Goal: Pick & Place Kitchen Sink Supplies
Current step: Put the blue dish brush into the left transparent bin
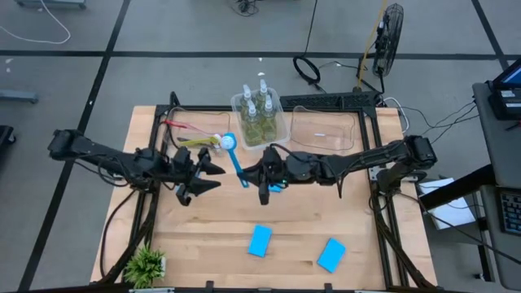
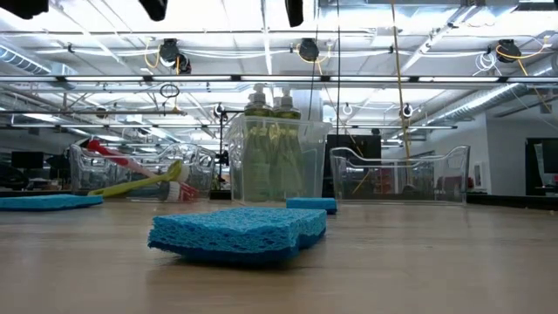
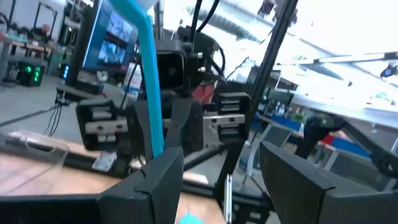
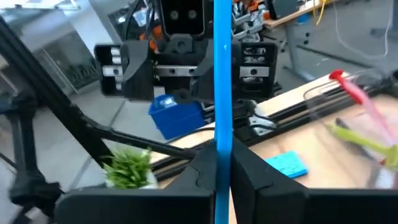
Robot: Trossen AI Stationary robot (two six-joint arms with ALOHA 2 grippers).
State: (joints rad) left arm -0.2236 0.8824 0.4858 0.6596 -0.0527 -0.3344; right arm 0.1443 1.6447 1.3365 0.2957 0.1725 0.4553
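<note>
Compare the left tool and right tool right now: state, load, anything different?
The right tool is shut on the blue brush, gripping its handle; the left tool stands open and holds nothing. The left tool reaches in from the table's left, the right tool from its right. Both hang mid-table, facing each other.

One camera hangs high up and looks straight down on the whole wooden table (image 1: 244,260). One sits low at the table top, very close to a blue sponge (image 2: 237,234), looking across into the room. Each wrist camera looks past its own dark fingers at the other arm. Both wrist views show the blue brush (image 4: 222,93) up close.
</note>
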